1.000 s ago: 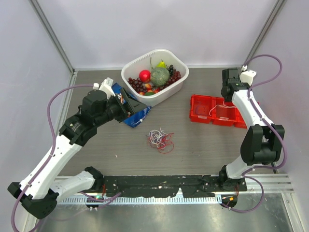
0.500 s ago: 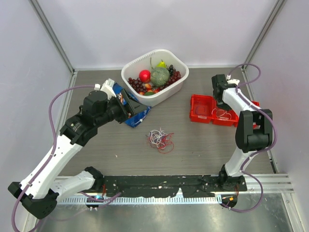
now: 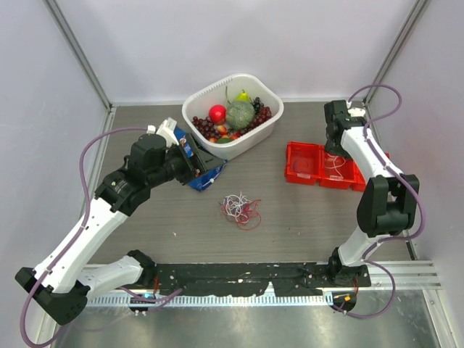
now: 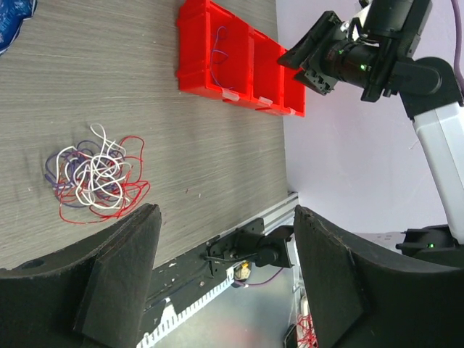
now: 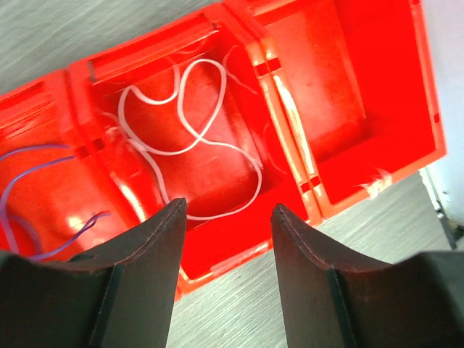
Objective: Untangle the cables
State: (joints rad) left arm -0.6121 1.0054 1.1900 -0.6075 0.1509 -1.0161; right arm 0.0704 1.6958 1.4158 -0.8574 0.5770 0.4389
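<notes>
Evidently sorted apart from the tangle (image 3: pixel 240 208), a white cable (image 5: pixel 222 90) lies in the red bin (image 5: pixel 290 138) beneath the released right hand (image 5: pixel 228 210).

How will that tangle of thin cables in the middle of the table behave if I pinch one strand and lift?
Probably floppy: the cable tangle lies in loose, curling loops flat on the table. Likely very light, so the whole bunch may rise together, since white, red and purple strands cross each other.
</notes>
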